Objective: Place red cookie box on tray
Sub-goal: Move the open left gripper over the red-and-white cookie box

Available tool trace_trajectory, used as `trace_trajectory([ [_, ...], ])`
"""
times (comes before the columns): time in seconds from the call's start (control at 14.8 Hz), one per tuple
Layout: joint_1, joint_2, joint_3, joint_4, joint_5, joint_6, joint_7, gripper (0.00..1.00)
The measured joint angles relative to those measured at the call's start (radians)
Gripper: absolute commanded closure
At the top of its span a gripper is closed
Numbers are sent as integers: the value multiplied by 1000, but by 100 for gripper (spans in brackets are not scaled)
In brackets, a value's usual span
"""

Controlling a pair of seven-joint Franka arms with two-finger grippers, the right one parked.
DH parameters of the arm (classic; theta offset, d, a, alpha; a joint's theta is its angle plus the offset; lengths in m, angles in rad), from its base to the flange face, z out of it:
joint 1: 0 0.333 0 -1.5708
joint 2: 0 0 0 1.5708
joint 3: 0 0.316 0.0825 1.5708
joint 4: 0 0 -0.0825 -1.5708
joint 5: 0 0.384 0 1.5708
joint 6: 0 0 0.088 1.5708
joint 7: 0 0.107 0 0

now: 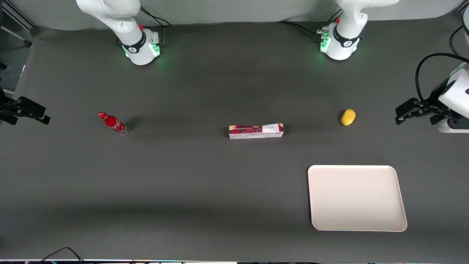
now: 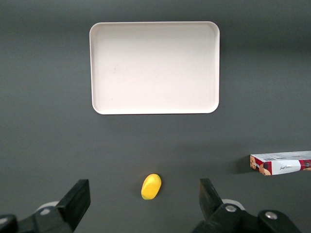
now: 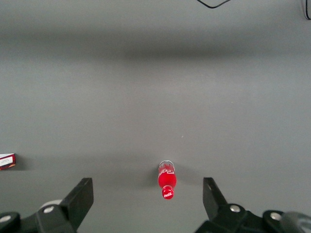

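**Nothing moved yet: box on the desk, tray bare**

So far no step of the task looks done; the red cookie box (image 1: pixel 256 131) lies flat on the desk (image 1: pixel 205 190), nothing touching it, and the tray (image 1: pixel 356 198) carries nothing; reaching, grasping, lifting, carrying and setting down are all, by my judgement, still to come.

The claw (image 1: pixel 402 114) hangs raised at the working arm's end of the desk, its fingers spread wide and holding nothing; the wrist view shows both black fingertips (image 2: pixel 77 199) well apart with the yellow fruit on the desk between them. A small yellow lemon-like fruit (image 2: pixel 151 187) lies near the claw, roughly below the gap between its fingers; the tray sits nearer to the front camera than the claw; the box lies well apart from the claw, toward the middle of the desk, and the tray is nearer the claw than the box is.

The box is a long slim carton, dark red plaid print with one white end and white sides, sharp-edged and probably light; the tray is cream-white, smooth, rectangular with rounded corners and a low rim, far larger than the box; the desk is covered in matte dark grey; a red soda bottle (image 1: pixel 113 123) stands toward the parked arm's end.
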Motion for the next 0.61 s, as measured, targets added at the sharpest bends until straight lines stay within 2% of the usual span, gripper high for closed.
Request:
trace_trajectory([
  [0.27,-3,1,-69,0,-4,-18,-154,0],
  [0.61,-7,31,-218,-2,-6,-19,-559,0],
])
